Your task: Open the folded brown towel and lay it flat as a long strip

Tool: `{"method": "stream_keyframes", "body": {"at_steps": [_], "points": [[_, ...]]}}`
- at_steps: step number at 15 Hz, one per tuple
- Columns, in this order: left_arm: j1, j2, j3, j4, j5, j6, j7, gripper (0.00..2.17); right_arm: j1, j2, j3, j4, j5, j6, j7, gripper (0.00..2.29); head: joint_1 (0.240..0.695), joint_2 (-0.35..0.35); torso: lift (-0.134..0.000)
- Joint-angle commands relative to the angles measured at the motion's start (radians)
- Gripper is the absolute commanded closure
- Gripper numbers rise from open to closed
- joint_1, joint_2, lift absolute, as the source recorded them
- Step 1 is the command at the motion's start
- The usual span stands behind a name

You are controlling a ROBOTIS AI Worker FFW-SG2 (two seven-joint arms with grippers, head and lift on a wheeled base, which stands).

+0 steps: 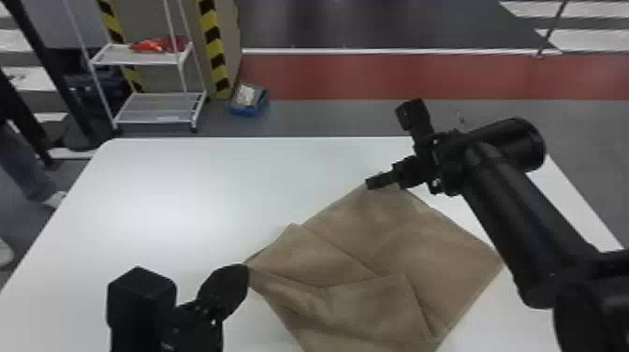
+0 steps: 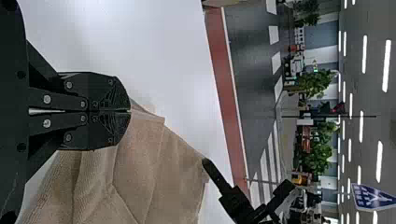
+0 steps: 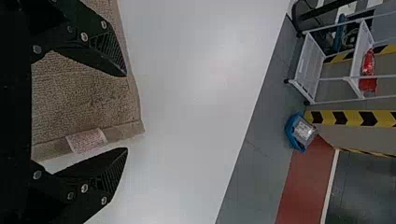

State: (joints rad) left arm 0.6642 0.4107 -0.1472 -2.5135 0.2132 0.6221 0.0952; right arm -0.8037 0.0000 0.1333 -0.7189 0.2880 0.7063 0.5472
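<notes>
The brown towel [image 1: 393, 243] lies partly unfolded and creased on the white table, turned diagonally, with a folded layer across its near left part. At its left corner my left gripper [image 1: 247, 271] is shut on the cloth; in the left wrist view the closed left gripper [image 2: 130, 111] pinches a corner of the towel [image 2: 140, 163]. My right gripper [image 1: 369, 183] is over the towel's far corner. In the right wrist view the right gripper [image 3: 127, 112] stands open, its fingers apart, with the towel [image 3: 88, 93] and its sewn label [image 3: 87, 141] between and beneath them.
The white table [image 1: 164, 187] extends left of the towel and beyond it. Past its far edge stand a white shelf rack [image 1: 159, 103] and a blue bin [image 1: 248, 100] on the floor. The right arm reaches across above the table's right side.
</notes>
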Motion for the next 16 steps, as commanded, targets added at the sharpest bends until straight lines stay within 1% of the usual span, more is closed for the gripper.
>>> {"method": "stream_keyframes", "body": {"at_steps": [1, 5, 6, 8, 9, 12, 16], "points": [[0.000, -0.001, -0.002, 0.004, 0.000, 0.000, 0.000, 1.45, -0.003, 0.001, 0.000, 0.013, 0.003, -0.004, -0.006, 0.38, 0.695, 0.004, -0.123], [0.000, -0.001, -0.003, 0.005, 0.000, -0.003, 0.000, 1.45, -0.008, 0.001, -0.001, 0.039, 0.007, -0.032, -0.020, 0.41, 0.695, -0.001, -0.123], [0.000, -0.001, -0.003, 0.005, 0.000, -0.003, 0.000, 1.45, -0.012, 0.001, 0.000, 0.047, 0.007, -0.032, -0.018, 0.50, 0.695, -0.002, -0.123], [0.000, -0.001, -0.003, 0.005, 0.000, -0.003, 0.000, 1.45, -0.017, 0.001, 0.000, 0.059, 0.003, -0.050, -0.018, 0.50, 0.695, -0.002, -0.123], [0.000, -0.001, -0.003, 0.007, 0.000, -0.003, 0.000, 1.45, -0.017, 0.001, 0.000, 0.059, 0.002, -0.057, -0.016, 0.62, 0.695, -0.002, -0.123], [-0.002, -0.001, -0.003, 0.008, -0.002, -0.006, 0.000, 1.45, -0.022, 0.001, 0.000, 0.059, -0.001, -0.057, -0.009, 0.76, 0.695, 0.001, -0.123], [-0.008, -0.001, -0.003, 0.008, -0.002, -0.006, 0.001, 1.45, -0.025, 0.001, 0.000, 0.058, -0.003, -0.063, 0.004, 0.76, 0.695, 0.005, -0.123]]}}
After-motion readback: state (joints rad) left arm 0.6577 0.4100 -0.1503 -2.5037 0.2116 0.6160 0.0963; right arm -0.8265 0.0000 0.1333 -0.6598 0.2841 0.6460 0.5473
